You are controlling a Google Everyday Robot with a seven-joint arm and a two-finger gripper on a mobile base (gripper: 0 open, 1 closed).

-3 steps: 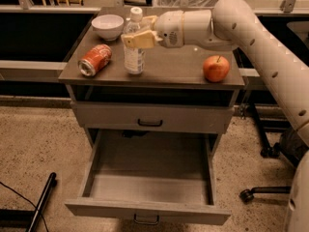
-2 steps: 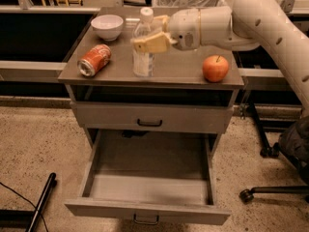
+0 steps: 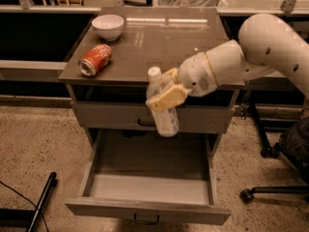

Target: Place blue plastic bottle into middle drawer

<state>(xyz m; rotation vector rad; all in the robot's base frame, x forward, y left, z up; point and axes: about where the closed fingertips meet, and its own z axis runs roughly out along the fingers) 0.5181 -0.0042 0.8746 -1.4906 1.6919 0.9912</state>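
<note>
The blue plastic bottle (image 3: 163, 111), clear with a white cap and pale label, hangs in the air in front of the cabinet, tilted a little. My gripper (image 3: 166, 94) is shut on the bottle's upper half, its pale yellow fingers (image 3: 165, 98) wrapped around it. The bottle is off the cabinet top and above the middle drawer (image 3: 149, 178), which is pulled wide open with a pale floor and a small loop handle at its front. The bottle's bottom is above the drawer's back part, in front of the shallower closed drawer (image 3: 120, 116).
On the cabinet top (image 3: 164, 37) an orange-red soda can (image 3: 95, 60) lies on its side at the left, and a white bowl (image 3: 107, 26) stands behind it. An office chair base (image 3: 270, 178) stands at the right. A black pole (image 3: 41, 202) lies on the floor at the left.
My gripper has lifted the bottle off the cabinet top and carried it forward and down, over the open middle drawer. The apple is no longer visible, hidden behind my arm.
</note>
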